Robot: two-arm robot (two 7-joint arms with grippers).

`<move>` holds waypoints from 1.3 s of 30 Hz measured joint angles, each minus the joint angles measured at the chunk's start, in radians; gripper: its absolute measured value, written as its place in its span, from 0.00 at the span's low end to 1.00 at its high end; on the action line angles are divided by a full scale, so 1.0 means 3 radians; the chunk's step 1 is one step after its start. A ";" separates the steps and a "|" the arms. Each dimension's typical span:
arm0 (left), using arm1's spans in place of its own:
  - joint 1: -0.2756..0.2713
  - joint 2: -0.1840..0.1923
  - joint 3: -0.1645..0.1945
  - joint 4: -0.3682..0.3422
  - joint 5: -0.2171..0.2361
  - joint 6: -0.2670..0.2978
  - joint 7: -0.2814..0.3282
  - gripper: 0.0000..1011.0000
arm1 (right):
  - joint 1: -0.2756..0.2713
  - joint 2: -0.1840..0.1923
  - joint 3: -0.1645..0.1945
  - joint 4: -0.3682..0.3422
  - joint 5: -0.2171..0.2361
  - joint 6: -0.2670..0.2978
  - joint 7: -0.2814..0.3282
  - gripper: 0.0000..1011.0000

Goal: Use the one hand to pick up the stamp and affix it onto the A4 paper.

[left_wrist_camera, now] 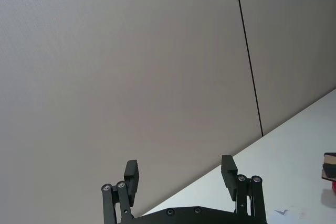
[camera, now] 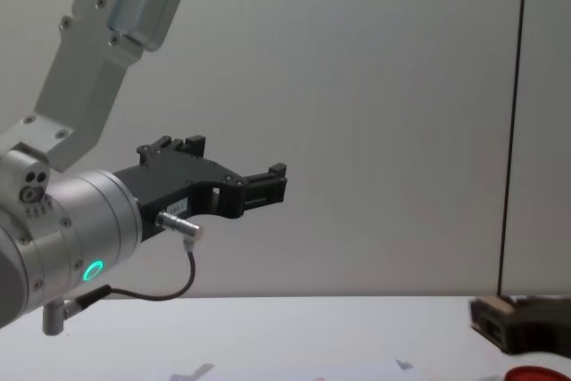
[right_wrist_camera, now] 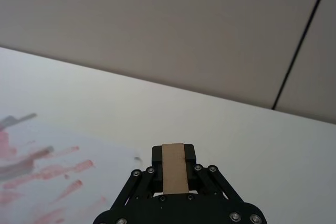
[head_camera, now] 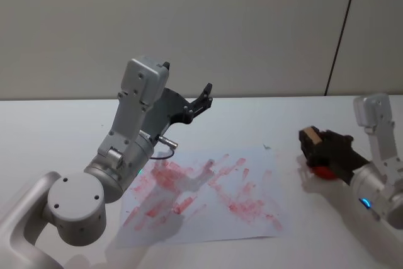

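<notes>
My right gripper (head_camera: 315, 145) is shut on the stamp (head_camera: 308, 137), a light-brown wooden block held just above the table, right of the A4 paper (head_camera: 200, 226). The wood (right_wrist_camera: 174, 173) stands clamped between the black fingers (right_wrist_camera: 191, 157) in the right wrist view, with the paper to the left of it. The sheet lies flat and carries many red smears. My left gripper (head_camera: 187, 80) is raised above the paper's far left corner, open and empty (left_wrist_camera: 179, 171). From the chest, the stamp (camera: 492, 311) shows low at the right and the left gripper (camera: 239, 165) hangs high.
A flat red round disc (head_camera: 322, 170) lies on the white table (head_camera: 56, 130) directly under the right gripper, also seen as the disc (camera: 538, 372) from the chest. A pale wall (head_camera: 239, 23) closes off the table's far edge.
</notes>
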 joint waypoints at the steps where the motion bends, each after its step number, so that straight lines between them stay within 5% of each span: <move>1: 0.0000 0.0000 0.0000 0.0000 0.0000 0.0000 0.0000 0.99 | 0.0005 -0.0009 -0.0006 -0.0010 0.0013 -0.0011 0.0017 0.22; 16: 0.0000 0.0000 0.0000 0.0000 0.0000 0.0000 0.0000 0.99 | 0.0059 -0.0115 -0.0127 -0.0114 0.0177 -0.0005 0.0453 0.22; 39: 0.0000 0.0000 0.0000 0.0000 0.0000 0.0000 0.0000 0.99 | 0.0124 -0.0192 -0.0327 0.0198 -0.0164 0.0265 0.0866 0.22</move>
